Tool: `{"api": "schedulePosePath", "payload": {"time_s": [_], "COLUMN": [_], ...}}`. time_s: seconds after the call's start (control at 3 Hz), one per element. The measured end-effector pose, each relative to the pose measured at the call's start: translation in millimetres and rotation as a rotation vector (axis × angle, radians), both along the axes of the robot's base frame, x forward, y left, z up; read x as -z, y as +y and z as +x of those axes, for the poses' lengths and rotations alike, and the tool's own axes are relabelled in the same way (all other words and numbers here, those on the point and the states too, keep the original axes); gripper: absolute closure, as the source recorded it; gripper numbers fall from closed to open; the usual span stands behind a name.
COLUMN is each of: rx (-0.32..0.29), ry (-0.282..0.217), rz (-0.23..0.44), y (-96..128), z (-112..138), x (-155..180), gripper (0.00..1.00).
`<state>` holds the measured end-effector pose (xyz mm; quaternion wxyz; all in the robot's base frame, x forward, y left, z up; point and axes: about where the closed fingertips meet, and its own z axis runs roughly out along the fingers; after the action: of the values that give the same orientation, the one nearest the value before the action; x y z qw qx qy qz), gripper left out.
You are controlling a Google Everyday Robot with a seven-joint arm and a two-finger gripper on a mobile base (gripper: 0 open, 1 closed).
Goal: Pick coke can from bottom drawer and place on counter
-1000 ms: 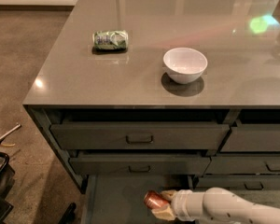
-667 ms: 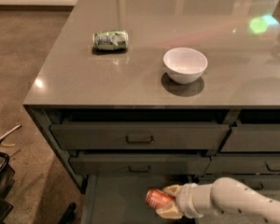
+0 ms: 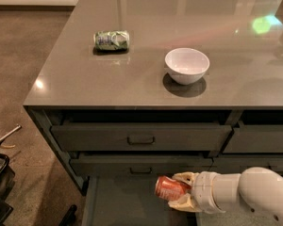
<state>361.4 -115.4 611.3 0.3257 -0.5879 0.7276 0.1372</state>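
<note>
From my one camera view I see the gripper (image 3: 179, 190) low at the front of the cabinet, reaching in from the right on its white arm (image 3: 254, 194). Its two pale fingers (image 3: 185, 177) are clamped on the coke can (image 3: 169, 188), one above and one below. The can lies on its side in that grasp, its silvery end pointing left.

The can sits over the open bottom drawer (image 3: 122, 201), just in front of the lower handled drawer (image 3: 140, 165). I cannot tell whether it touches the drawer floor. The upper handled drawer (image 3: 140, 136) above it is closed.

Up on the counter (image 3: 132, 79), a white bowl (image 3: 187, 65) stands upright near the front edge. A green-and-white can (image 3: 112, 40) lies on its side farther back and to the left, well apart from the bowl. Brown floor (image 3: 23, 55) runs along the cabinet's left side.
</note>
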Motion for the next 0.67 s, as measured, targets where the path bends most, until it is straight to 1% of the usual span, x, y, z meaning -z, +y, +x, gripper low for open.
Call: {"api": "schedulePosePath", "payload": {"time_s": [0.33, 0.67], "rx": [-0.019, -0.074], "ry": [-0.003, -0.066], "rz": [0.0, -0.062], "y": [1, 0], "z": [1, 9], "x": [-4, -51], "gripper": [1.0, 1.0]}}
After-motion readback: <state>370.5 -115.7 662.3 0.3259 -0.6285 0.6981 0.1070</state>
